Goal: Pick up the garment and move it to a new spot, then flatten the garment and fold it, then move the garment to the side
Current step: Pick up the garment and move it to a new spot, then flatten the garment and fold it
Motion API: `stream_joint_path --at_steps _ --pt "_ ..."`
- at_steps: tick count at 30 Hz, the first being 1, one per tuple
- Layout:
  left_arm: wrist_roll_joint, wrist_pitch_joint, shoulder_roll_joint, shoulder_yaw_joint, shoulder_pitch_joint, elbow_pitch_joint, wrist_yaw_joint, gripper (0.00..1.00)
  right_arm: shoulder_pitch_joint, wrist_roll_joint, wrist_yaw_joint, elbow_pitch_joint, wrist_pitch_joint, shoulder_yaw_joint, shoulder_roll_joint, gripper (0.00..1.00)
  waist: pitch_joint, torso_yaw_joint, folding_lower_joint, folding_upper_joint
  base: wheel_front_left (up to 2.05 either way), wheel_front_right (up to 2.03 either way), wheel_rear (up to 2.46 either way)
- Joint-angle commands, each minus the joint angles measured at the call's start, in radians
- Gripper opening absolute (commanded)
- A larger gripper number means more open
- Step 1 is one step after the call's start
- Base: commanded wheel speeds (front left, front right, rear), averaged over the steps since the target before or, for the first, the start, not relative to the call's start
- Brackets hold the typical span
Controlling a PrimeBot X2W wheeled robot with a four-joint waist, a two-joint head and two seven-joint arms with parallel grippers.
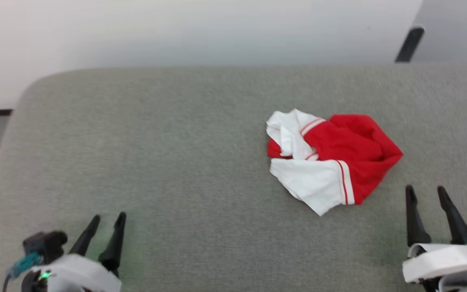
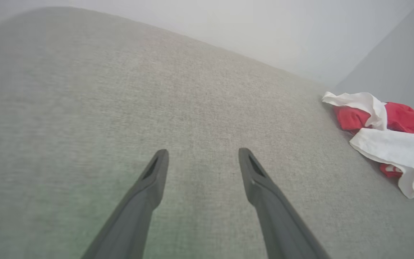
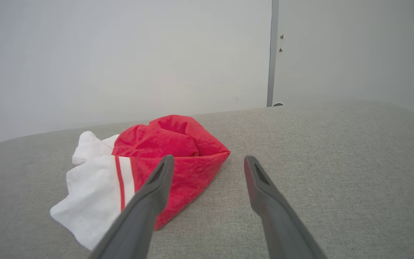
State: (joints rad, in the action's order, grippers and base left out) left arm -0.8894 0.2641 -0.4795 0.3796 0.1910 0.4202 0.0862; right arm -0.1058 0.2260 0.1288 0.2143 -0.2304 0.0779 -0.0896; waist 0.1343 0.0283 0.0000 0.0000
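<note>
Garment looks limp, light, best pinched at its red fold; left end effector and right end effector gape empty

Bare lab-like room: plain white wall, grey fabric-covered worktop, grey metal strip on wall.

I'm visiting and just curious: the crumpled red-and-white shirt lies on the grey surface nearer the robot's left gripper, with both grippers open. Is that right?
Not quite. The shirt lies nearer the right gripper, not the left gripper, as the head view shows. It is crumpled on the grey surface, and both grippers are open.
</note>
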Motion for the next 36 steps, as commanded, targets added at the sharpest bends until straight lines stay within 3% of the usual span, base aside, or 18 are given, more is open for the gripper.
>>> stream_joint_path --at_steps 1,8,14,24,31,36 --pt "0.040 0.000 0.008 -0.036 -0.027 -0.023 -0.012 1.00 0.019 -0.002 0.004 -0.009 0.003 0.009 -0.002 1.00 -0.059 0.055 0.0000 0.0000 0.00 0.00 0.00" --pt "0.336 0.000 0.054 -0.225 -0.141 -0.201 -0.083 1.00 0.038 -0.002 0.004 -0.044 0.020 0.039 -0.006 1.00 -0.070 0.045 0.0000 0.0000 0.00 0.00 0.00" --pt "0.466 0.000 0.112 -0.319 -0.199 -0.298 -0.056 1.00 0.019 0.004 0.004 -0.071 0.023 0.058 -0.003 1.00 -0.067 0.023 0.0000 0.0000 0.00 0.00 0.00" --pt "0.546 0.000 0.206 -0.398 -0.245 -0.282 0.001 1.00 0.038 -0.004 0.004 -0.021 0.006 0.037 0.018 1.00 -0.055 0.003 0.0000 0.0000 0.00 0.00 0.00" --pt "0.572 0.000 0.236 -0.423 -0.231 -0.269 0.027 1.00 0.013 -0.020 0.004 -0.016 0.003 0.023 0.011 1.00 -0.051 0.005 0.0000 0.0000 0.00 0.00 0.00" --pt "0.578 0.000 0.255 -0.435 -0.230 -0.266 0.034 1.00 -0.005 -0.052 0.004 -0.022 0.036 -0.045 -0.005 1.00 -0.053 0.008 0.0000 0.0000 0.00 0.00 0.00"
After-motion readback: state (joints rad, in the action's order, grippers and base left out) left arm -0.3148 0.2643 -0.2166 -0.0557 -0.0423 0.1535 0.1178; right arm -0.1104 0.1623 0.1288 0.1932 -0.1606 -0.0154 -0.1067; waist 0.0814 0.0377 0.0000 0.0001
